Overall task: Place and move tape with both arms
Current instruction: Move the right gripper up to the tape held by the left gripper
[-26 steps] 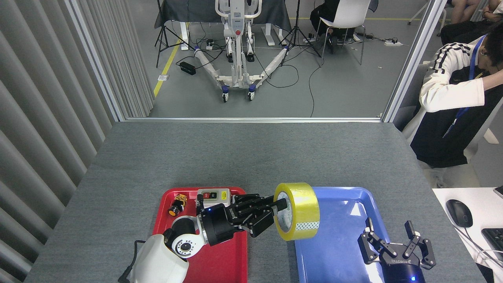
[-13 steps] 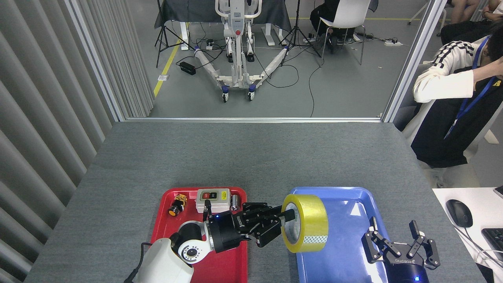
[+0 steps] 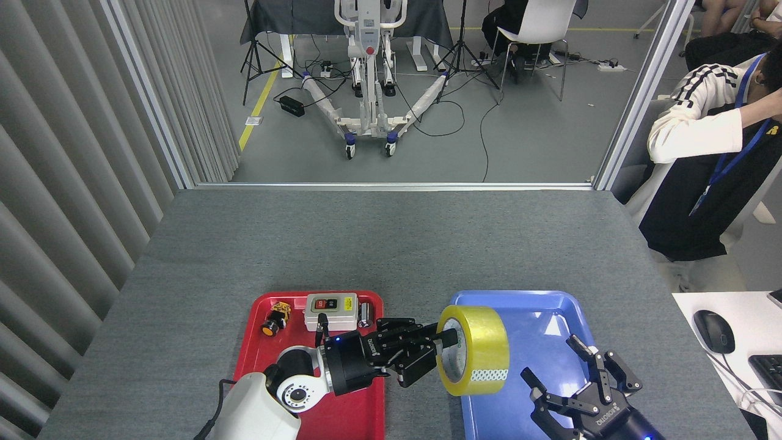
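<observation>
Yellow tape roll (image 3: 473,350) stands on edge over left rim of blue tray (image 3: 550,305). Left gripper (image 3: 427,351) fingers closed on roll, one finger inside white core. Right gripper (image 3: 580,388) over same tray, right of roll, fingers spread wide, not touching. Red tray (image 3: 317,415) under left arm holds grey switch box (image 3: 330,309).

The tape (image 3: 473,350), a wide roll of translucent yellow packing tape with a white inner core printed in green, is standing on edge, its open face turning left; it is held in the air above the left rim of the blue tray (image 3: 550,305); the left gripper (image 3: 441,342) is clamping its near wall, one finger reaching into the core; the right gripper (image 3: 574,379) is hanging just beside it, fingers spread wide, apart from the roll.
</observation>
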Robot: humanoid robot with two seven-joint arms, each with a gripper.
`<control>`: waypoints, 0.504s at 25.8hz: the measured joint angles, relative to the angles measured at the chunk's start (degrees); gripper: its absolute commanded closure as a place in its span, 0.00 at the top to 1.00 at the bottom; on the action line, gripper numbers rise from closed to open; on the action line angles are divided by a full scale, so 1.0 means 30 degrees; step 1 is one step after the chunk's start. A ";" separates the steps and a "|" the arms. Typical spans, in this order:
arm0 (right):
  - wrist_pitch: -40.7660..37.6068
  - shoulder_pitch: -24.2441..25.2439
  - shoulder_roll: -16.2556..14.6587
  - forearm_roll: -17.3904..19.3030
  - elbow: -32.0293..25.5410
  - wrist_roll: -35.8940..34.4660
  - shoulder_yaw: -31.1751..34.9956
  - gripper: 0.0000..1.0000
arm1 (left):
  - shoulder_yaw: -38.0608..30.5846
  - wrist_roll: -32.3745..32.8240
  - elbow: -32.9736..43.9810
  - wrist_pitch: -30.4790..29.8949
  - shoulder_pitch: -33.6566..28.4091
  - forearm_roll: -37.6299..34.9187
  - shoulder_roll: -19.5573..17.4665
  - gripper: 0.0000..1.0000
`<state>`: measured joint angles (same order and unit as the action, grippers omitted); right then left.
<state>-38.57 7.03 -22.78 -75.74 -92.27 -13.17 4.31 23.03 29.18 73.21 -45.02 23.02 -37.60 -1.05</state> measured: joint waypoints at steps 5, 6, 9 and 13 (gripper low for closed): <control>-0.1859 -0.0074 -0.0082 0.0070 -0.1101 -0.0107 0.0843 0.99 | -0.0012 0.0001 0.0000 0.0000 -0.0017 -0.0007 0.0000 0.00; -0.1959 -0.0075 -0.0110 0.0084 -0.1268 -0.0118 0.0878 0.99 | -0.0010 0.0002 0.0000 0.0000 -0.0017 -0.0008 0.0000 0.00; -0.2078 0.0004 -0.0340 0.0158 -0.1570 -0.0136 0.0643 0.99 | -0.0004 0.0002 0.0000 0.0000 -0.0024 -0.0009 0.0000 0.00; -0.2136 0.0118 -0.1219 0.0398 -0.1947 -0.0349 -0.0418 0.99 | 0.0000 0.0003 -0.0004 0.0000 -0.0027 -0.0029 0.0019 0.00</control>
<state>-44.98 7.38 -26.43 -74.55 -98.11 -14.21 3.05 23.03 29.19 73.20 -45.02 22.94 -37.68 -1.00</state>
